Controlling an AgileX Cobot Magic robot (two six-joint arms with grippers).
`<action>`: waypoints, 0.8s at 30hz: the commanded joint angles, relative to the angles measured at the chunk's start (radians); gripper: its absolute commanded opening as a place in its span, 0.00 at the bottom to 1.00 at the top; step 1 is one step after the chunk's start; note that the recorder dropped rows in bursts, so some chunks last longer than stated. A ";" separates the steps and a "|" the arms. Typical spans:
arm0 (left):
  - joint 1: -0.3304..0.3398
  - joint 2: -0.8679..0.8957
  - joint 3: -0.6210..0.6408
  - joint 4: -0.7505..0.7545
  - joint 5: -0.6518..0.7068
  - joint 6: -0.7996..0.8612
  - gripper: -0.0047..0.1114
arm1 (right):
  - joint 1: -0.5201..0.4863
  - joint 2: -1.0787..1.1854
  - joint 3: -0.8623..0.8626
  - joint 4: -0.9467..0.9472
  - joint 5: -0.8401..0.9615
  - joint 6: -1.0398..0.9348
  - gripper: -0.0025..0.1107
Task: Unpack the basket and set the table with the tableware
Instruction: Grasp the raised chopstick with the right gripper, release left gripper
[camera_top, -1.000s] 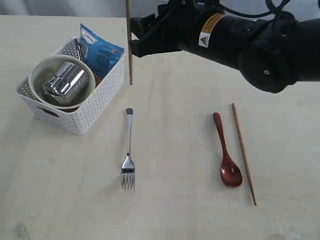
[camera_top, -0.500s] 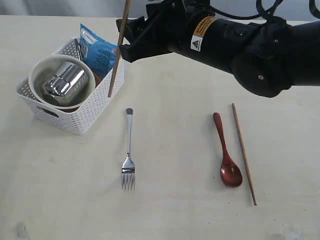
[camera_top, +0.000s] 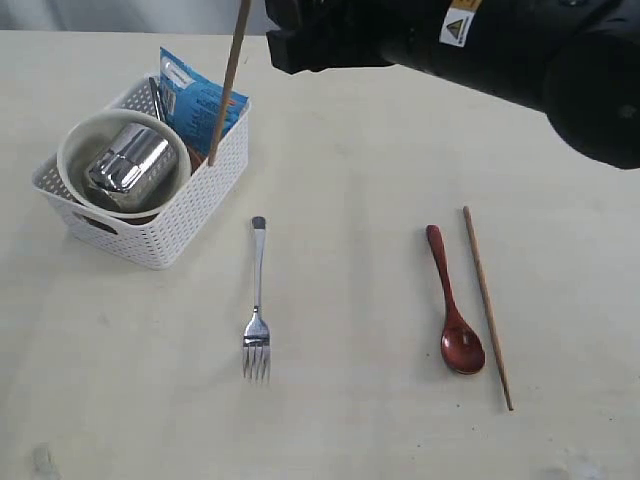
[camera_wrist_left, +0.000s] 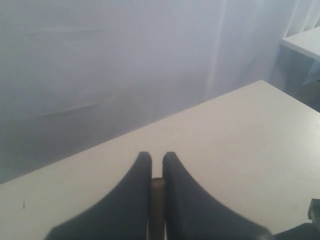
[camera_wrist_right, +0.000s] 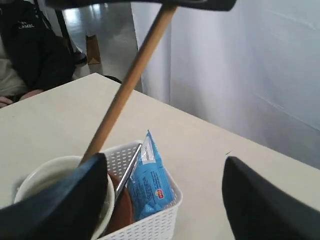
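Above the basket (camera_top: 190, 215), the left gripper (camera_wrist_left: 156, 165) was clamped on the top end of a chopstick (camera_top: 228, 80), so the stick hung tilted with its tip just inside the basket wall, judged a lift-out. The right gripper (camera_wrist_right: 162, 172) stood wide and empty. A fork (camera_top: 258, 300), spoon (camera_top: 455, 305) and second chopstick (camera_top: 487, 305) lay set out on the table (camera_top: 360, 420).

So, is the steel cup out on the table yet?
No, the steel cup lies inside the bowl, which sits in the basket.
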 joint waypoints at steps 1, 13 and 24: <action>-0.007 -0.010 0.003 0.004 -0.020 -0.035 0.04 | 0.002 0.025 -0.006 0.004 -0.034 0.076 0.58; -0.007 -0.010 0.003 0.004 -0.049 -0.010 0.04 | 0.002 0.028 0.101 -0.060 -0.331 0.195 0.58; -0.007 -0.010 0.003 -0.058 -0.071 -0.012 0.04 | 0.002 0.030 0.101 -0.135 -0.365 0.304 0.58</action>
